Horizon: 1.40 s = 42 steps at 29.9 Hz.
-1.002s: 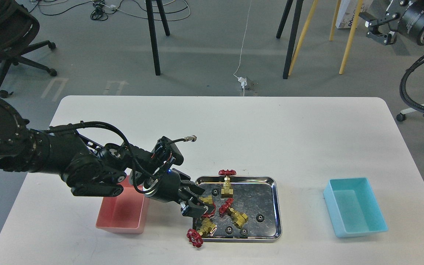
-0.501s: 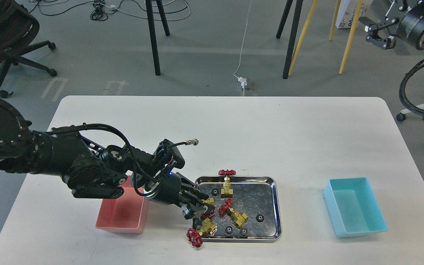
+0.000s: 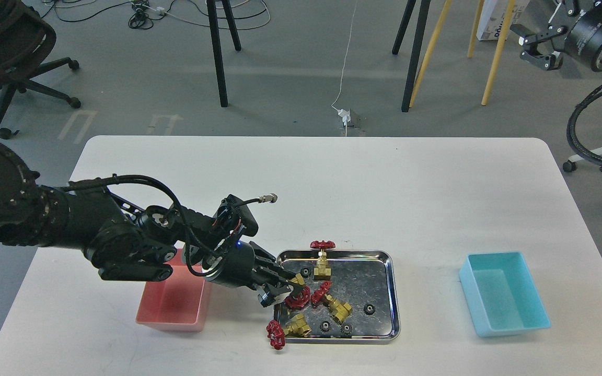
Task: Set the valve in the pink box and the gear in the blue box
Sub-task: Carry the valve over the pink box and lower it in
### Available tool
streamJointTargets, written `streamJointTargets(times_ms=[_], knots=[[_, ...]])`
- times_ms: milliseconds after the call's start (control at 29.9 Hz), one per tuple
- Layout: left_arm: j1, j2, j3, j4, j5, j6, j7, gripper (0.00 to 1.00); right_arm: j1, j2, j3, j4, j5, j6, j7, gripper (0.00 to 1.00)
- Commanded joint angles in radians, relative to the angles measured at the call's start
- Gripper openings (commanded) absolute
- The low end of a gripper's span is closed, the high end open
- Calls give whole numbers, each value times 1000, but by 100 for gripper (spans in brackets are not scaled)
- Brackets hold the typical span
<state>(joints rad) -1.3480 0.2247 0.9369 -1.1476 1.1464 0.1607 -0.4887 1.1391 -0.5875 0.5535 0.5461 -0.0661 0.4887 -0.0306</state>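
Observation:
My left gripper (image 3: 282, 289) is shut on a valve (image 3: 298, 296) with a brass body and red handwheel, at the left end of the steel tray (image 3: 393, 292). Three more valves lie in the tray: one upright at the back (image 3: 323, 267), one in the middle (image 3: 336, 307), and one at the front left (image 3: 294, 326) whose handwheel hangs over the rim. Several small black gears sit in the tray, such as the gear (image 3: 369, 308) on the right. The pink box (image 3: 168, 308) stands left of the tray, partly under my left arm. The blue box (image 3: 505, 292) stands at the right. My right gripper (image 3: 537, 48) is open, high and off the table at the upper right.
The white table (image 3: 332, 183) carries only the tray and the two boxes. Behind it on the floor are stand legs, yellow poles, cables and an office chair at the far left.
My left gripper has closed on the valve at the tray's left end. The front-left valve has shifted. My right gripper has moved down a little.

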Motion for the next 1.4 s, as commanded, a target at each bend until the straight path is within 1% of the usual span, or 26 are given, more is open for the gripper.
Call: streamJointTargets(times_ms=[0, 134, 301, 401, 635, 768, 936, 1069, 1236, 1370], knots=[[-35, 53, -24, -9, 13, 0, 0, 12, -1, 0, 3, 0, -1, 0, 0, 100], [-82, 129, -38, -49, 21, 0, 0, 11, 1, 2, 32, 0, -1, 0, 0, 100], [-175, 298, -46, -217, 27, 0, 0, 11, 7, 15, 129, 5, -1, 0, -5, 100], [-198, 395, -44, -290, 35, 0, 0, 11, 20, 18, 135, 12, -1, 0, -5, 100], [-191, 599, -30, -334, 145, 0, 0, 11, 71, 64, 134, 17, -1, 0, -6, 100], [-157, 695, -30, -342, 208, 0, 0, 11, 71, 68, 134, 18, -1, 0, -6, 100], [-82, 740, -40, -340, 246, 0, 0, 11, 67, 69, 128, 18, -3, 0, -6, 100], [-17, 737, -52, -333, 260, 11, 0, 11, 59, 69, 124, 18, -3, 0, -6, 100], [30, 728, -73, -300, 259, 23, 0, 11, 57, 74, 123, 18, -3, 0, -6, 100], [73, 710, -89, -245, 259, 23, 0, 11, 53, 74, 123, 22, -3, 0, -6, 100]])
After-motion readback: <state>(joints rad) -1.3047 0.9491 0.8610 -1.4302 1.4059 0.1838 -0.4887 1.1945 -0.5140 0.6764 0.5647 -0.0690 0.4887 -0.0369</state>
